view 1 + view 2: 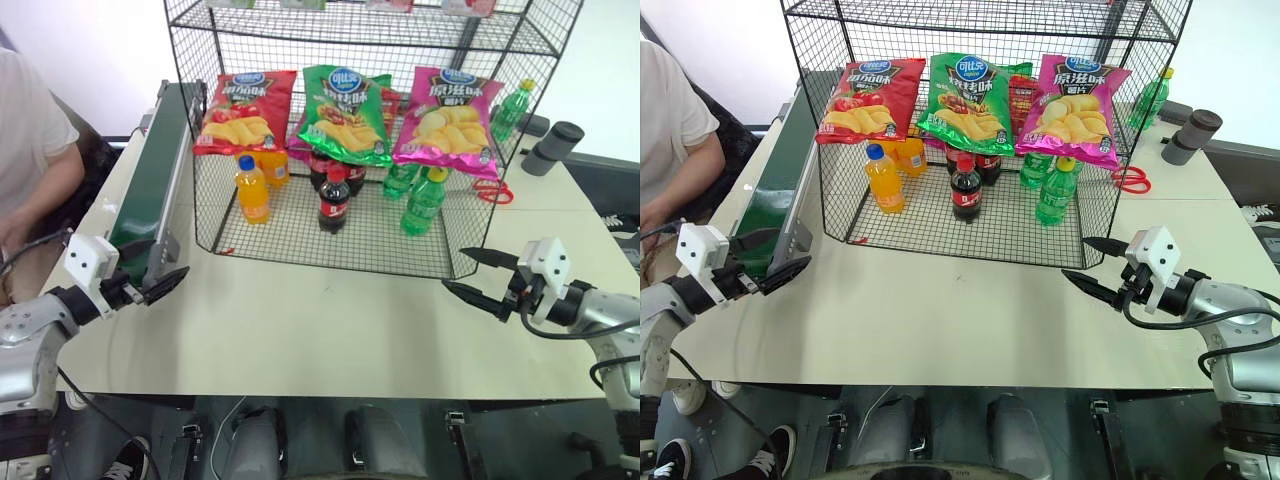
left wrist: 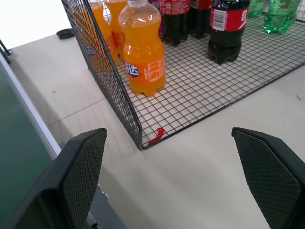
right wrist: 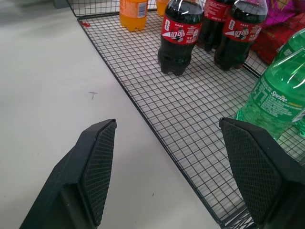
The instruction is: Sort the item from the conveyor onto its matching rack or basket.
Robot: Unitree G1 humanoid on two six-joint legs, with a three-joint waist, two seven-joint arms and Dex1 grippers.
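Green chip bag hangs on the rack, well beyond both grippers, between red bag and pink bag. Left gripper and right gripper hold their fingers released, empty. Bottles below could topple if fingers reach in carelessly. Conveyor lies just behind the left fingers.

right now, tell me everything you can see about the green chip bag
The green chip bag is shiny, with a blue oval logo at the top and pictured yellow chips below. It looks full and uncrumpled. It hangs upright on the front of the black wire rack, between a red chip bag and a pink chip bag, above the cola bottles. Its right edge overlaps another red bag behind it. Neither gripper is near it.
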